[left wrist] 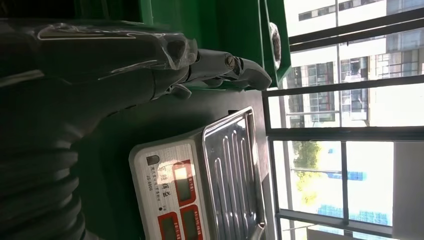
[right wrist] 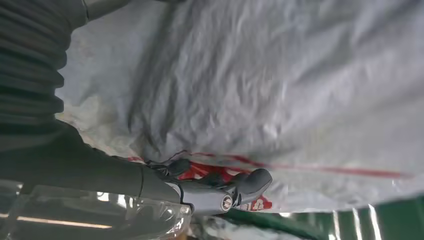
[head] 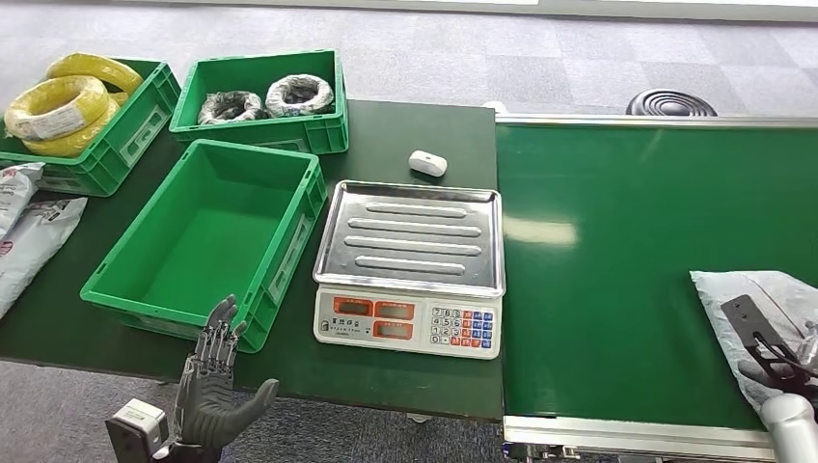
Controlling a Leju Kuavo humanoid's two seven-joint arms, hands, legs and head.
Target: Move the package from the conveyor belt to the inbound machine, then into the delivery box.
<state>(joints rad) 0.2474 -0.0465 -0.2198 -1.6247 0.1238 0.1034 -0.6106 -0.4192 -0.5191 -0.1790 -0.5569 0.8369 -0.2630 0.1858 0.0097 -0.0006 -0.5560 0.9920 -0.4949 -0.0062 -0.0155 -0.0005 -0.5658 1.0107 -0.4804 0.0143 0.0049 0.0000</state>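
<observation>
The conveyor belt (head: pixel 627 270), the largest thing in the scene, takes up the right side, and the package (head: pixel 762 299), a grey-white crumpled plastic bag, lies on its near right end, so the first transfer is judged not yet made. To the left of the belt the dark green table (head: pixel 424 130) carries the rest. A large green delivery box (head: pixel 125 280) with nothing in it sits at the near left of the table, and two further green crates (head: pixel 260 130) stand behind it, one with yellow cable coils (head: pixel 58 106), one with wrapped coils (head: pixel 299 95). The inbound machine (head: pixel 410 265), a weighing scale with a bare steel pan and a keypad, is placed between the delivery box and the belt; nothing rests on it. Grey bags (head: pixel 29 231) lie at the far left edge of the table. The right robot hand (right wrist: pixel 225 192) is seen pressed close against the package in the right wrist view, but whether the bag is actually grasped cannot be told. The left robot hand (head: pixel 214 386) is held released, fingers spread, just in front of the delivery box. A small white object (head: pixel 427 163) lies beyond the scale. Both placements, onto the scale and into the box, are judged still to be done.
</observation>
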